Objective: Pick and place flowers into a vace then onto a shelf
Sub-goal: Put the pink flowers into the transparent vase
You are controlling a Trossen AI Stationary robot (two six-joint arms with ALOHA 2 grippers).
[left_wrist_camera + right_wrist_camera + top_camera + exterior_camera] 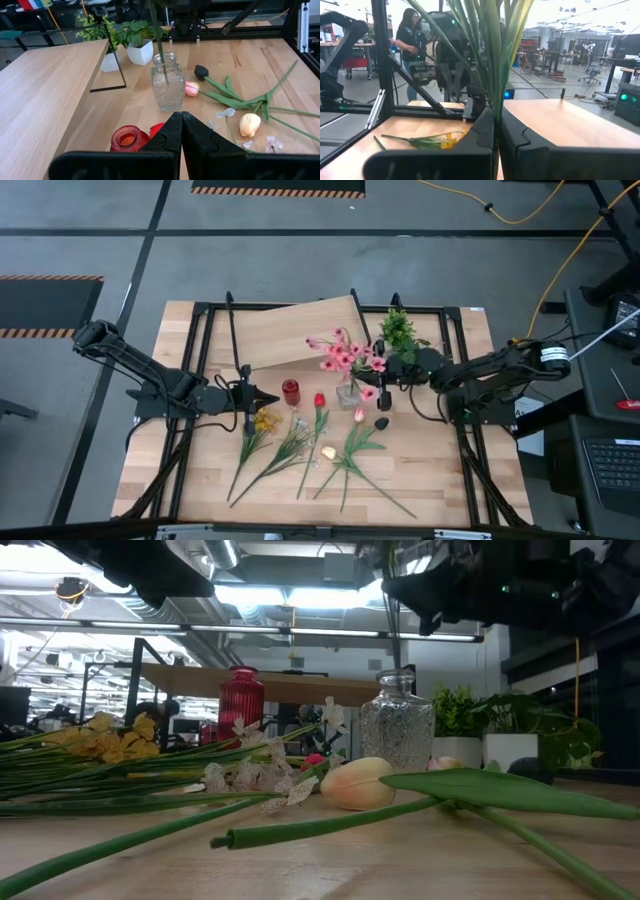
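A bunch of pink flowers stands with its stems in a clear glass vase at mid-table. My right gripper is shut on those stems above the vase. My left gripper is shut and holds nothing; it hovers beside a red vase. More flowers lie flat on the table toward its near edge: yellow, red, pink, dark maroon and cream. The shelf stands at the back middle of the table. My right gripper pinches the bunch's green stems between its two fingers, below the leaves and heads. The fingers come about level from the table's right side and lie across the upright stems. The stems' lower ends reach down into the clear vase.
A bushy potted plant in a white pot stands behind the clear vase, next to the shelf's thin black leg. A black frame runs round the table. A person stands in the room beyond.
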